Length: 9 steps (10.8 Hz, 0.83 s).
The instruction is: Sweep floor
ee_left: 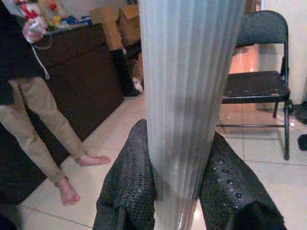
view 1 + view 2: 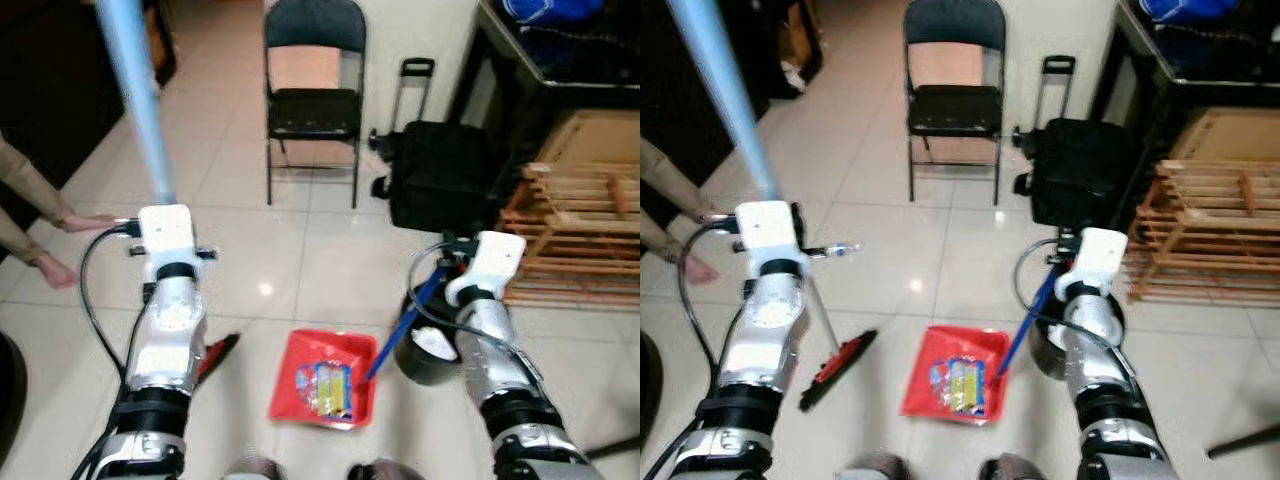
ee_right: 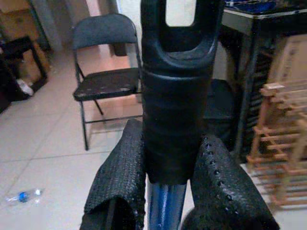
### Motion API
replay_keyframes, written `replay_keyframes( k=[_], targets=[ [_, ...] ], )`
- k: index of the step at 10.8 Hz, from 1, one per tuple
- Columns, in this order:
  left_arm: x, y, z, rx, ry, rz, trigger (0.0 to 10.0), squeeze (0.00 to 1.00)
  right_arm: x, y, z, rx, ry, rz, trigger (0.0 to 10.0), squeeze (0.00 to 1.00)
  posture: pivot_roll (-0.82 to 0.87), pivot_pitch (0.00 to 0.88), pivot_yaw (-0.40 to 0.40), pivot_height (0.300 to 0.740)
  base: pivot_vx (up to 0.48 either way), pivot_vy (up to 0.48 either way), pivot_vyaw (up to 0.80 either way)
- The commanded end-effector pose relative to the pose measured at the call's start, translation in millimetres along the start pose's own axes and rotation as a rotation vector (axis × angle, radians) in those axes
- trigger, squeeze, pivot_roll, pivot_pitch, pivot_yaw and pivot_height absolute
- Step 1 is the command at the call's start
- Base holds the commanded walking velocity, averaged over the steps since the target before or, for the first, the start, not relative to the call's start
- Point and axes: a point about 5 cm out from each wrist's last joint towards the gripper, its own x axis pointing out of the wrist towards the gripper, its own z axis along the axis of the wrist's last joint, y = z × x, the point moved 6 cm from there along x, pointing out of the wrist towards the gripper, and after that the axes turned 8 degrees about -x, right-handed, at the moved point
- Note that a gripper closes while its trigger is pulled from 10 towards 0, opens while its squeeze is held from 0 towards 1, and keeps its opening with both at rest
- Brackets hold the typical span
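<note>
Both eye views look forward and down from the head at the tiled floor [image 2: 300,270]. Each wrist view looks closely along its tool (very near), facing the folding chair [image 2: 313,95] that all share.

Two silver metal arms with black ring joints near the elbows, each ending in a white boxy wrist block. Black cable loops off each wrist. Left gripper [image 1: 176,191] and right gripper [image 3: 168,191] have black fingers with dimpled rubbery pads.

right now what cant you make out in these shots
- Broom handle: its top is cut off by the edge in the eye views.
- Wrappers in the red dustpan: too small to identify, eye views.
- Person: upper body cut off by the frame edge.
- Black bin: contents hidden behind the right arm.
</note>
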Motion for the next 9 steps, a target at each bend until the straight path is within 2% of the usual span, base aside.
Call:
replay_keyframes(
  k=[1,5,9],
  targets=[
    [2.7,5.4,7.1,-0.004,-0.023,0.017,10.0,0.00,2.6,5.3,7.0,0.009,-0.024,0.011,10.0,0.00,0.00,0.071,0.026,0.740,0.000,-0.345,0.00],
    [2.5,4.5,7.4,-0.003,-0.025,0.014,10.0,0.00,2.9,5.5,7.3,0.012,-0.024,0.013,10.0,0.00,0.00,0.069,0.025,0.740,0.000,-0.332,0.00],
    [2.1,2.4,7.1,0.000,-0.023,0.007,10.0,0.00,2.9,6.6,7.3,0.014,-0.025,0.016,10.0,0.00,0.00,0.069,0.027,0.740,0.000,0.000,0.00]
  ],
)
